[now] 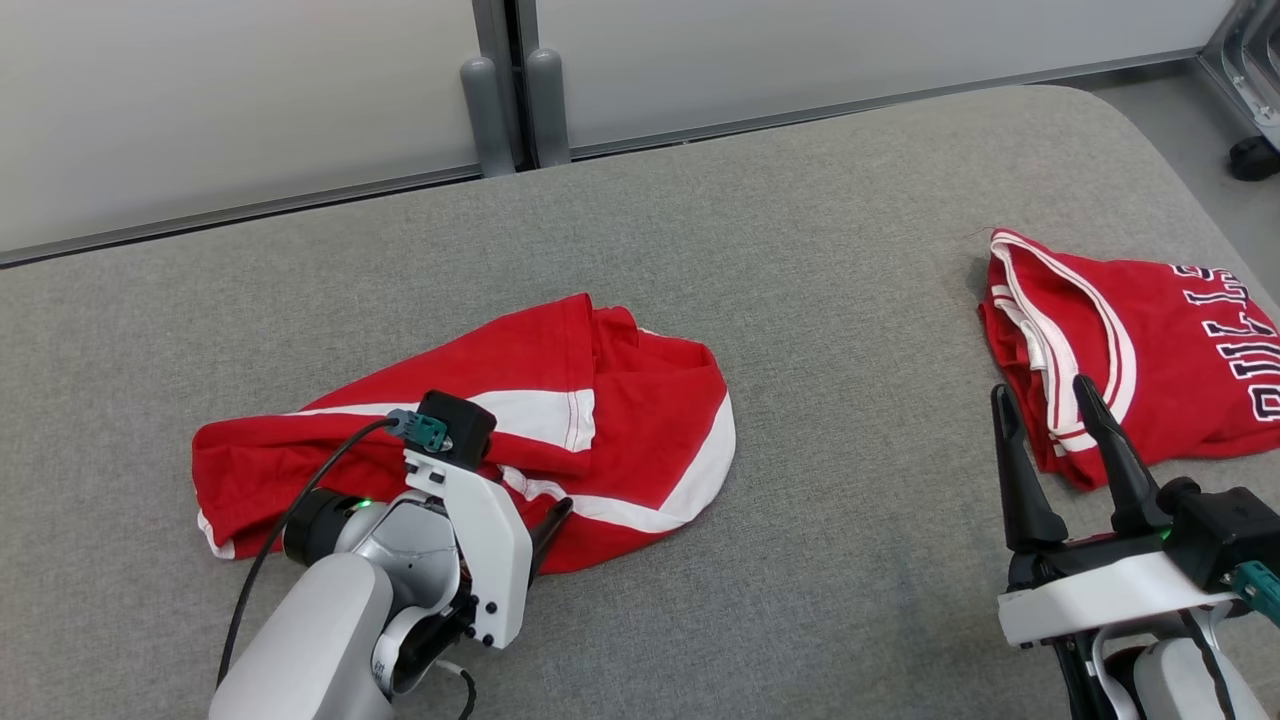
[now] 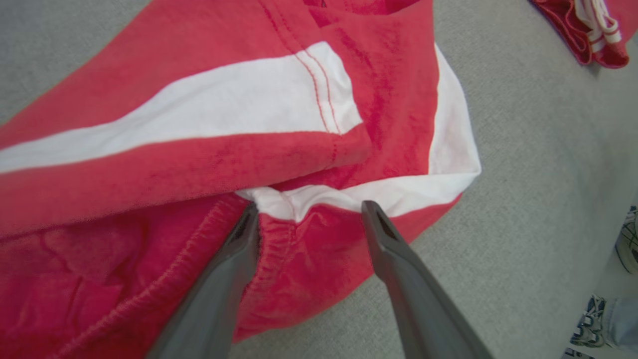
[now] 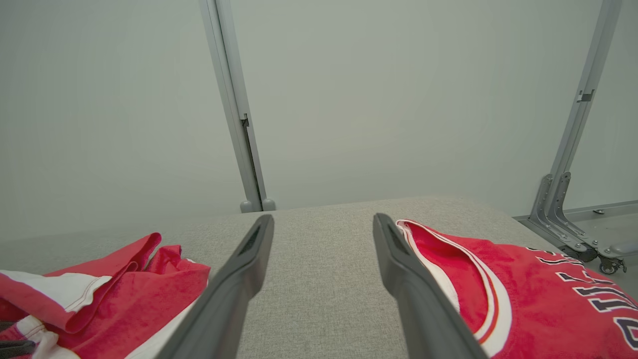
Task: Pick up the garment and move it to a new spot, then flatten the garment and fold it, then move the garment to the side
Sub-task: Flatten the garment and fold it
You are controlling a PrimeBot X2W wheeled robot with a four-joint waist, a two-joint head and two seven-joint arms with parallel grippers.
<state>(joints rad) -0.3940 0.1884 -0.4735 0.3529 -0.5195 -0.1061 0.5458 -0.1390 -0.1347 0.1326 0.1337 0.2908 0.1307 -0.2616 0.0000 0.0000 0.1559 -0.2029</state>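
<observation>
While left end effector (image 2: pixel 309 212) gapes wide at its near edge, red garment (image 1: pixel 620 400) lies bunched left-centre on bench (image 1: pixel 800 250) | right end effector (image 1: pixel 1040 395) wide, empty | advice: sink lower, pinch all layers.

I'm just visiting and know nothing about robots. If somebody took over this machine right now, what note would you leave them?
Left tool: open, tips astride a fold of the crumpled shorts, nothing gripped.
Right tool: open, empty, poised near the jersey.
The shorts lie bunched mid-table; the jersey lies at the table's right and looks folded.
Done: apparently nothing on the shorts yet.
To do: grip them, move them, flatten, fold, set aside.
</observation>
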